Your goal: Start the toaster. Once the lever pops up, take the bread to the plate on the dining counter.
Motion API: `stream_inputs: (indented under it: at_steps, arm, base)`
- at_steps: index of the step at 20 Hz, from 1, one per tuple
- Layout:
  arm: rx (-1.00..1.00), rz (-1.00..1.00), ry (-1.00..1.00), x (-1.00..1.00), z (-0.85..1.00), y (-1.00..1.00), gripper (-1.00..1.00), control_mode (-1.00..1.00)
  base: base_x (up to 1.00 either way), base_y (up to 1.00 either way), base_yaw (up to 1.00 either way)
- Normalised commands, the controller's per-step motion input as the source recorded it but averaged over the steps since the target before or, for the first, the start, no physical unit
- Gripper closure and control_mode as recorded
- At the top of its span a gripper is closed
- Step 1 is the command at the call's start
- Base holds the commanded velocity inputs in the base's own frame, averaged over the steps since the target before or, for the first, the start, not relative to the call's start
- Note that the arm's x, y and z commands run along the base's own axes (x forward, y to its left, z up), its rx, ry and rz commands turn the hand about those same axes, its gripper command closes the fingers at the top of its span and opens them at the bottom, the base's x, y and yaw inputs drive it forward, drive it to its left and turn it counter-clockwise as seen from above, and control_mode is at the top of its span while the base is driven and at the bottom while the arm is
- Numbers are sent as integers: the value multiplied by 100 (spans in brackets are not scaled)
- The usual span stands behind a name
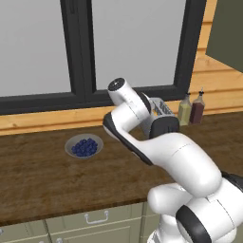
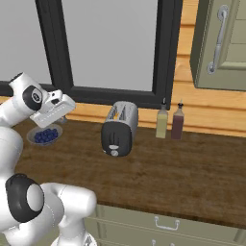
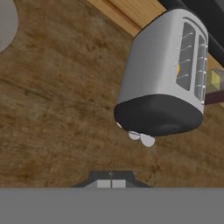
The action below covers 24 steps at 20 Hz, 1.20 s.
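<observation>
I see the toaster (image 2: 119, 129) standing on the wooden worktop (image 2: 182, 168) below the window (image 2: 110, 45), dark end panel toward me, something tan-yellow glinting in one slot. Two condiment bottles (image 2: 169, 121) sit just beside it at three o'clock; the bowl of blueberries (image 2: 44, 135) lies well apart at nine. My gripper (image 3: 111, 179) hovers short of the panel, jaws together on nothing.
</observation>
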Motion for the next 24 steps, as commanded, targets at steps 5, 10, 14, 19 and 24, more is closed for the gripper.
stream_inputs:
  at_steps: [5, 10, 14, 19, 24]
  arm:
    - [0, 0, 0, 0, 0, 0, 100, -100]
    - [0, 0, 0, 0, 0, 0, -100, -100]
    - [0, 0, 0, 0, 0, 0, -100, -100]
    - [0, 0, 0, 0, 0, 0, -100, -100]
    - [0, 0, 0, 0, 0, 0, -100, -100]
  base:
    - [0, 0, 0]
    - [0, 0, 0]
    - [0, 0, 0]
    - [0, 0, 0]
    - [0, 0, 0]
